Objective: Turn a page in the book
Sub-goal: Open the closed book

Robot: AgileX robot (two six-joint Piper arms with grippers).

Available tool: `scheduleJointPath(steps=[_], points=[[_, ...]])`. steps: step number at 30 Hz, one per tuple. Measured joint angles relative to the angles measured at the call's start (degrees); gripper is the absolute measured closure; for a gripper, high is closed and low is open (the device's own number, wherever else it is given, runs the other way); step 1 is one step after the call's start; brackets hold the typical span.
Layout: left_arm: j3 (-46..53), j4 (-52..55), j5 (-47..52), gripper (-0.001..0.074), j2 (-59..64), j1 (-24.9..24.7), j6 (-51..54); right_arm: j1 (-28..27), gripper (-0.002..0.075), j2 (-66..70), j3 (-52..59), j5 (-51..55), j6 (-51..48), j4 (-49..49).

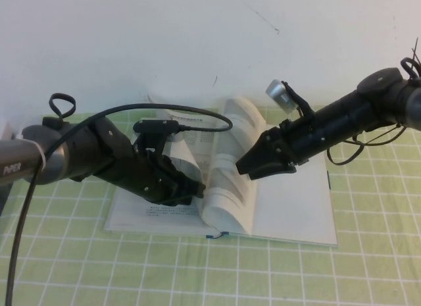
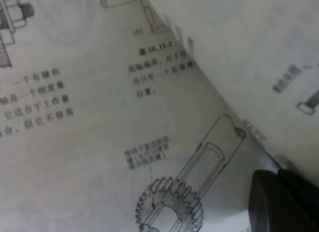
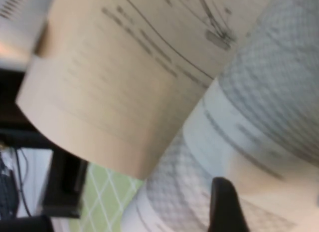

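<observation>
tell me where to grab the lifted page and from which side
Grip the page at its free outer edge, about midway along, coming from the robot's right, where the right gripper already sits at it. The leaf arches up off the book there, so a finger could likely slip under. The left gripper rests low on the left-hand pages near the spine.

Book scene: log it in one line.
left claw: on book's left side | right claw: at raised page | page: curled up, not yet turned
</observation>
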Motion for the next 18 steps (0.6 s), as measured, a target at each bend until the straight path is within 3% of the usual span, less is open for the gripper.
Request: scheduleJointPath(steps=[9,18], points=[[0.00,-0.20,-0.34,0.0738,0.00,-0.09,0.20,-2.54,0.0338,-4.04,-4.25,0.91,9.01,-15.19],[0.00,-0.85,-0.34,0.0738,0.00,-0.09,0.34,-0.93,0.0354,-8.30,-13.47,1.75,10.70,-16.25]])
